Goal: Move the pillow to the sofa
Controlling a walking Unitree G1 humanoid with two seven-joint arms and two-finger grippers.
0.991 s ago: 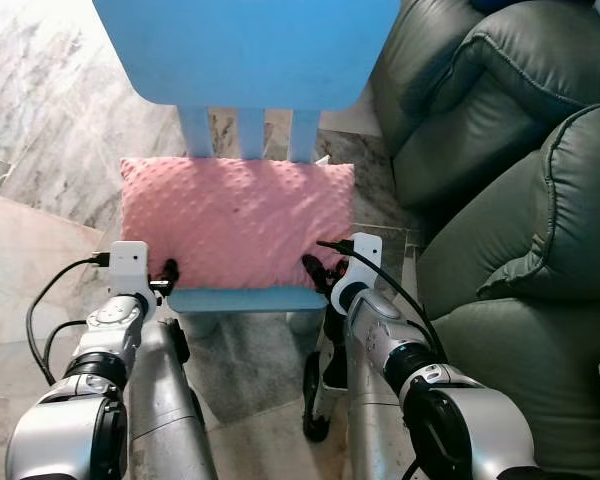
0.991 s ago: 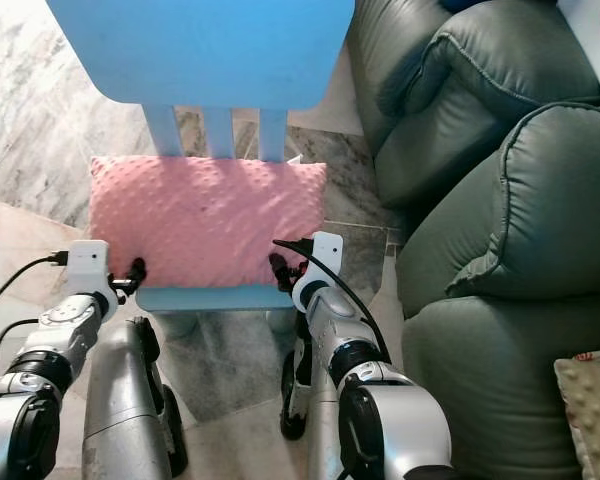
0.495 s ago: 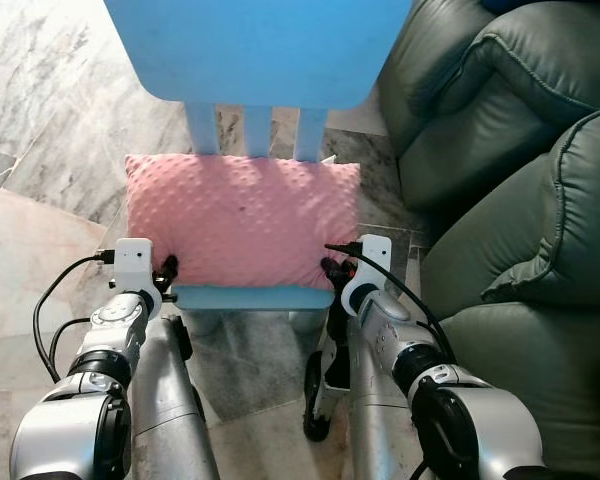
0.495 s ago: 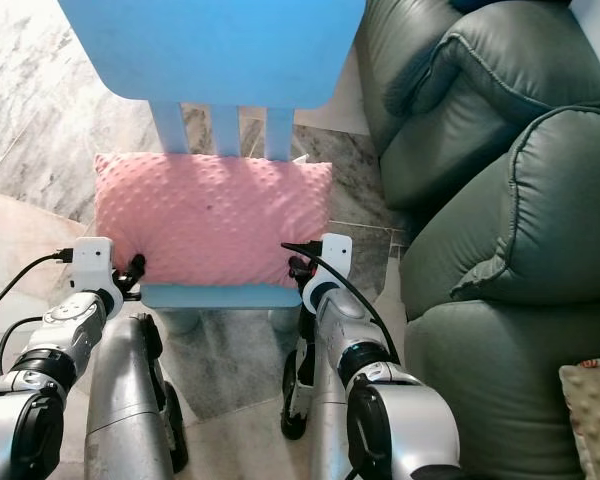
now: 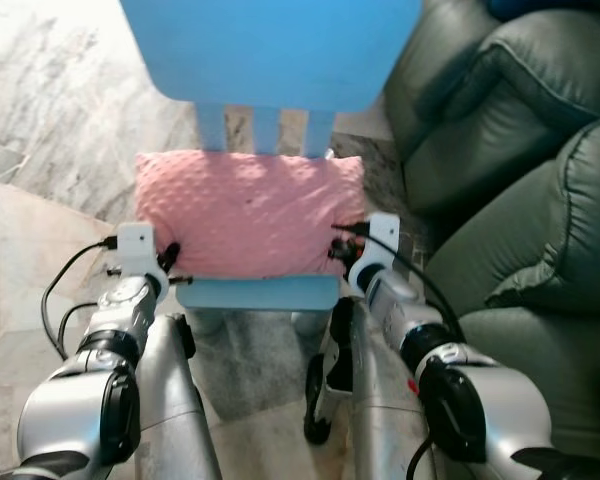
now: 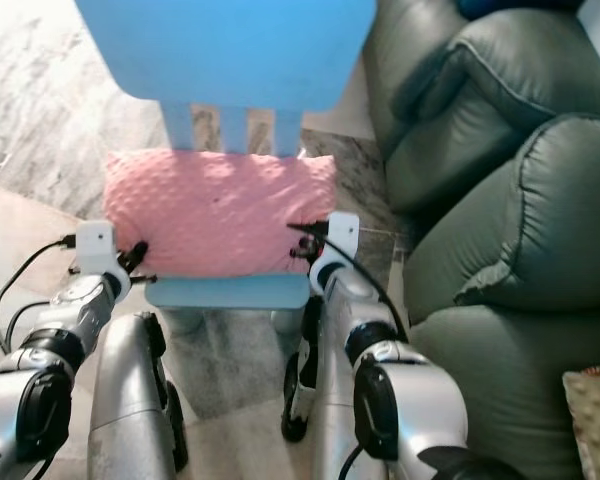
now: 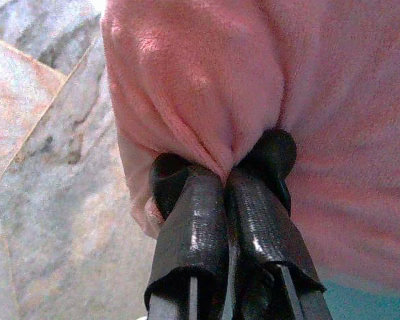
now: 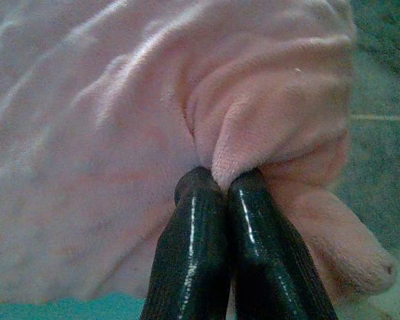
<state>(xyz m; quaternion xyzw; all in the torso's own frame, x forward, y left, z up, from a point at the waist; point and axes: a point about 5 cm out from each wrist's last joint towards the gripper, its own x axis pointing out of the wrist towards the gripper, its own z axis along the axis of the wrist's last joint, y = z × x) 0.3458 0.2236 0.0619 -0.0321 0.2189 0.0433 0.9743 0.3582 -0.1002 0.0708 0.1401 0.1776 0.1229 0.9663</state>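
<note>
A pink dimpled pillow [image 5: 248, 212] lies across the seat of a small blue chair [image 5: 255, 292]. My left gripper [image 5: 169, 256] is shut on the pillow's near left corner, and the left wrist view shows pink fabric [image 7: 207, 100] pinched between the black fingers [image 7: 193, 220]. My right gripper [image 5: 338, 248] is shut on the near right corner; the right wrist view shows a fold of the pillow [image 8: 253, 133] squeezed between its fingers [image 8: 200, 260]. The dark green sofa [image 5: 520, 190] stands directly to the right of the chair.
The chair's blue backrest [image 5: 270, 50] rises just behind the pillow. Marble floor [image 5: 50, 130] spreads to the left and under the chair. A beige textured cushion corner [image 6: 595, 410] shows on the sofa at the lower right.
The view has shifted a little, and the pillow now looks lifted and bunched at its near corners between both grippers, showing more of the blue seat's front edge.
</note>
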